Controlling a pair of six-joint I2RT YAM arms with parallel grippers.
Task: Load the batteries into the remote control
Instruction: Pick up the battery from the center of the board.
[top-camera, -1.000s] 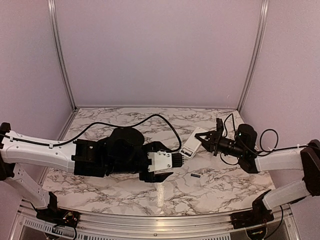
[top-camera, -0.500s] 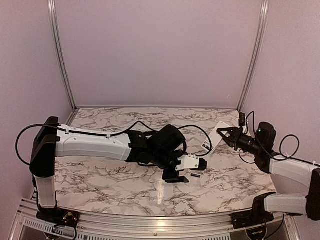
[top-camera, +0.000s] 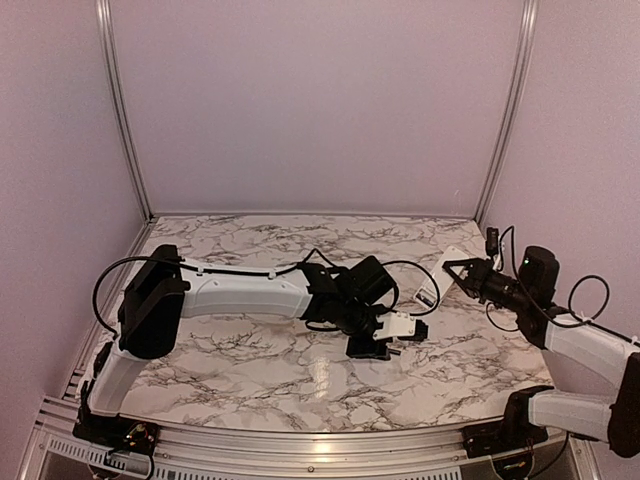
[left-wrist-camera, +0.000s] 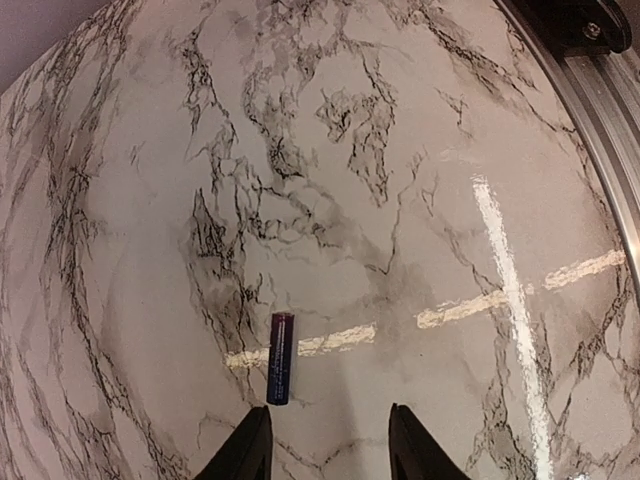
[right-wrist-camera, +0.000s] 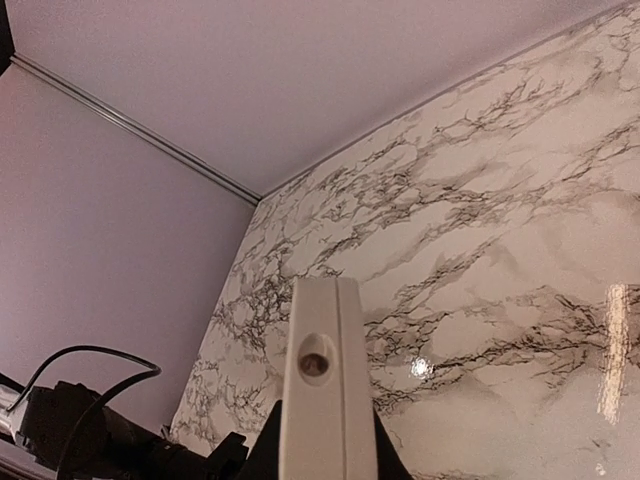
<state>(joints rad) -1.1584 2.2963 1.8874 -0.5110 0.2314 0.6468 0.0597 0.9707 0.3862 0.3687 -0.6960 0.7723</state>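
Left wrist view: the left end effector (left-wrist-camera: 330, 452) sits low over the counter (left-wrist-camera: 420, 150), its two dark fingertips (left-wrist-camera: 248, 452) parted by a moderate gap with nothing between them. Just ahead of the tips, nearer the one on the picture's left, a battery (left-wrist-camera: 281, 358) lies flat on the marble-patterned surface. It is a small dark cylinder pointing roughly away from the camera. Its near end is close to that fingertip but seems to be just clear of it. In the top external view the left arm (top-camera: 240, 295) reaches from the left side across to the middle of the counter, with a black cable looping over its wrist. The right end effector (right-wrist-camera: 322, 462) is clamped on the remote control (right-wrist-camera: 320, 370), which its wrist camera sees edge-on as a narrow white slab rising between the dark fingers, with a small round mark on the end face. From above, the remote control is held tilted in the air over the right rear part of the counter. It is to the right of the left end effector, farther back, and apart from it.
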